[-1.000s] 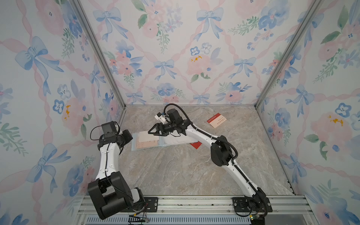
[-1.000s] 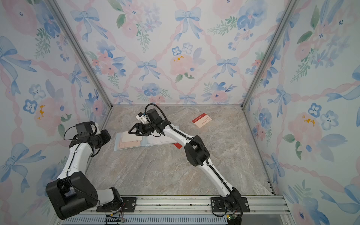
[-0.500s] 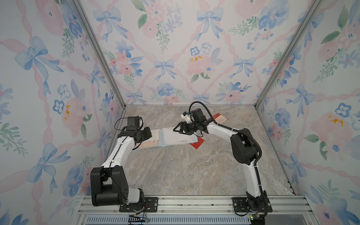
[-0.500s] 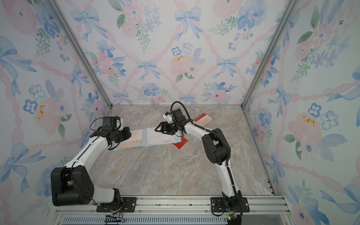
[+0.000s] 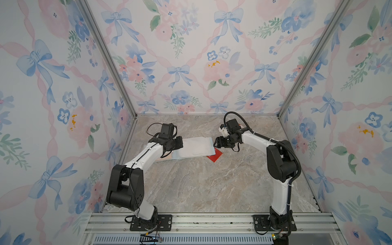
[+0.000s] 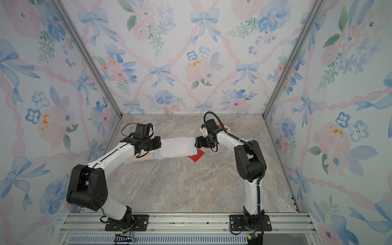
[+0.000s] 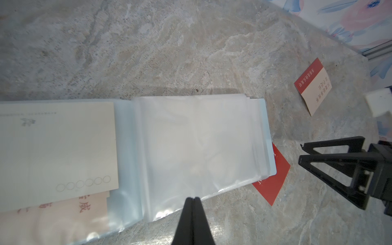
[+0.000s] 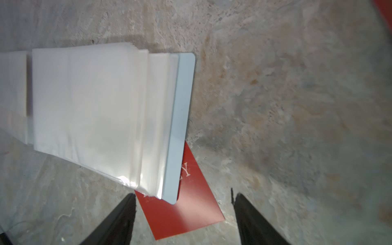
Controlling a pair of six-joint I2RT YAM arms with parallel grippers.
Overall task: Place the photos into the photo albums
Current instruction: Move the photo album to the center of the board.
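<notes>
left hand (image 7: 192,199): pressed together | right hand (image 8: 184,194): spread above red photo (image 8: 191,214) | risk: album (image 8: 182,106) likely pins photo; pulling drags album

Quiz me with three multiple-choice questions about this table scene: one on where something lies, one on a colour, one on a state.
1. Where is the red card relative to the album?
A. On top of it.
B. Partly under its corner.
C. Far away, leaning on a wall.

2. What colour is the album's cover?
A. Pale blue.
B. Green.
C. Black.

3. How do the jaws of the right gripper stand?
A. Open.
B. Shut on a card.
C. Shut, empty.

Answers: B, the cover's corner overlaps the card. A, the cover's edge shows pale blue. A, the jaws stand apart with the card showing between them.
</notes>
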